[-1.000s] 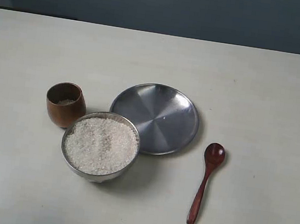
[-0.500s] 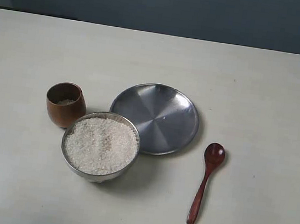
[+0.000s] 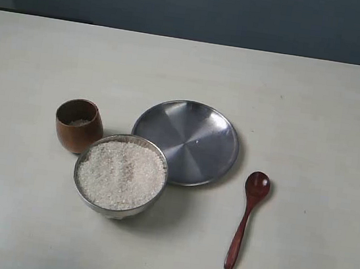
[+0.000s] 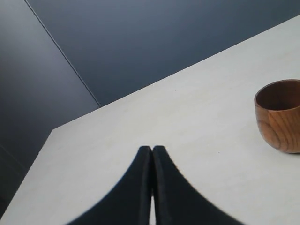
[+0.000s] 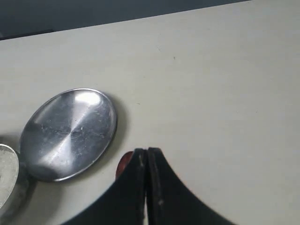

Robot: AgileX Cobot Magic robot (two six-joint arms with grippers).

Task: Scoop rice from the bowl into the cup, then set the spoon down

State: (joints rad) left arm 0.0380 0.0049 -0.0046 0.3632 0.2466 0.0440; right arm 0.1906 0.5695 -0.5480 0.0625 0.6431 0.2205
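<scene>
The spoon point(image 3: 246, 217) lies flat on the table point(image 3: 322, 113), its small oval end near the steel plate point(image 3: 185, 142) and its handle running away from it. It sits on the right arm's side of the layout, which I judge is meant to give that arm the easy pick. The bowl point(image 3: 117, 211) stands just beside the plate, heaped close to its rim with rice point(image 3: 120, 174). The cup point(image 3: 78, 128) stands upright right next to the bowl, so a loaded spoon would have only a short way to travel. A pale patch low inside the cup may be a few grains, though it is too small to be sure. The exterior view shows all of this at once but neither arm. The wrist views supply the arms. The left gripper point(image 4: 152, 150) has its fingers pressed together on nothing, hanging over bare table with the cup off to one side, and from that angle the cup's contents are hidden. The right gripper point(image 5: 146, 152) is likewise closed and empty, poised above the table. A sliver of the spoon's red-brown end peeks out just beside its tips, with the plate and a slice of the bowl's rim beyond. Nothing is gripped, so taking up the spoon would first call for those jaws to part.
</scene>
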